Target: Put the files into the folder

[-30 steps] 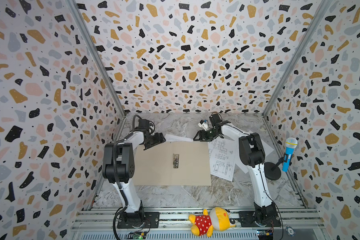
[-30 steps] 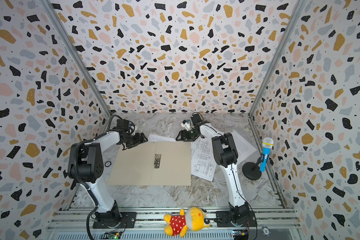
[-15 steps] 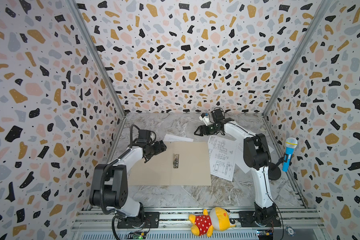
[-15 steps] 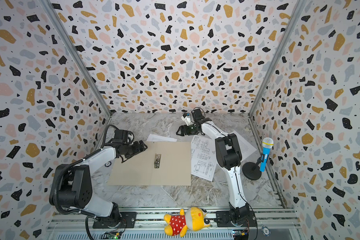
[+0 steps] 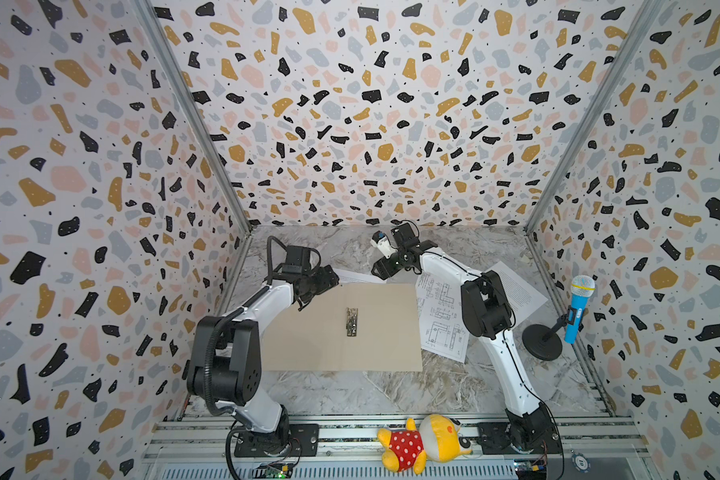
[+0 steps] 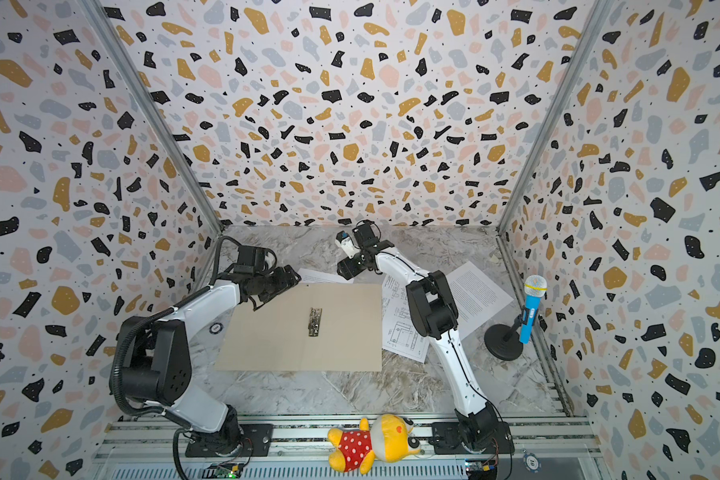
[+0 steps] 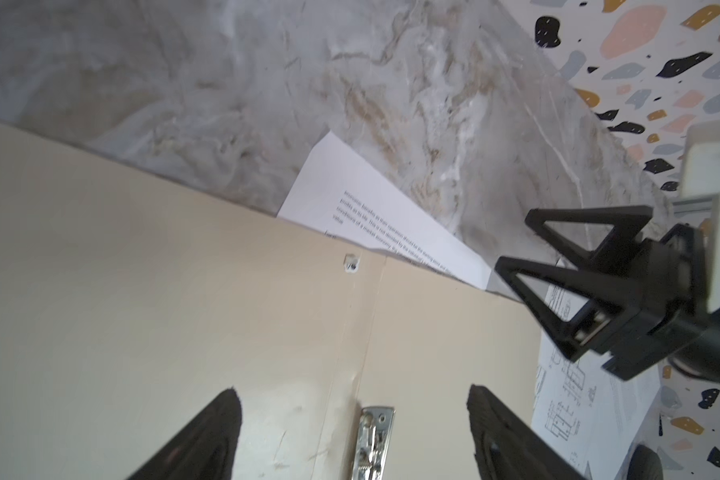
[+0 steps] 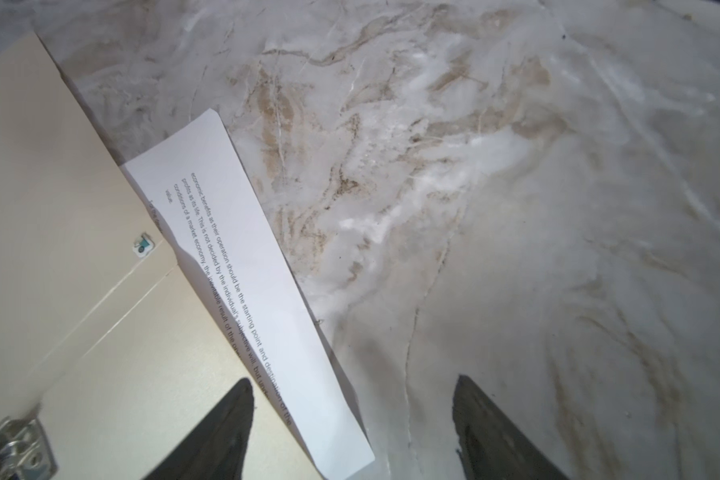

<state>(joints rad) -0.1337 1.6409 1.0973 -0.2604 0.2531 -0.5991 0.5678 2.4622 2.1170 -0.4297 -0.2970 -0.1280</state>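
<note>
Now above the far left corner of the folder [image 5: 308, 332]: left gripper [image 5: 323, 286], jaws spread wide, pinching nothing. Just past the folder's far edge: right gripper [image 5: 381, 270], jaws likewise apart and empty, poised over a text sheet [image 5: 358, 276] tucked partly under that edge. Opened flat on the marble tabletop [image 5: 391, 386], with the silver clip [image 5: 352, 322] at the folder's spine. Just beside the folder's right edge: drawing sheet [image 5: 441, 320]. Further right of the folder, beyond the right arm: second text sheet [image 5: 520, 291]. Not yet inside the folder, any of the three.
</note>
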